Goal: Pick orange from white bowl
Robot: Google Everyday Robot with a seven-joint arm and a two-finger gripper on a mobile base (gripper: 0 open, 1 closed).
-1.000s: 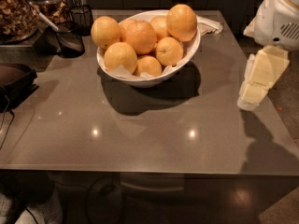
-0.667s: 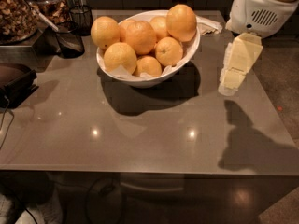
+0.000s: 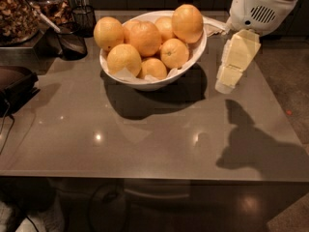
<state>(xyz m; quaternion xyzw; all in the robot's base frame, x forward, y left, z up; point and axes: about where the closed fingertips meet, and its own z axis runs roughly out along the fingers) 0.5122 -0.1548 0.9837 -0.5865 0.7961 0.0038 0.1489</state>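
Note:
The white bowl (image 3: 190,62) stands at the back middle of the grey table, lined with crumpled white paper and piled with several oranges. The orange (image 3: 187,23), large and deep orange, lies on top at the bowl's right rim. Another big deep-orange fruit (image 3: 145,37) sits in the middle, with paler ones (image 3: 108,33) around it. My gripper (image 3: 226,83), pale yellow under a white wrist housing (image 3: 260,8), hangs just right of the bowl, pointing down at the table. It is close to the bowl's rim and touches no fruit.
A black mesh holder (image 3: 72,40) and glass jars of dark dried pieces (image 3: 17,13) stand at the back left. A black device with a cable (image 3: 14,88) lies at the left edge. White paper (image 3: 212,25) lies behind the bowl. The table's front edge (image 3: 154,178) runs below.
My gripper has swung in from the right edge of the table towards the bowl and now hangs close beside its right rim. The bowl and fruit have not moved.

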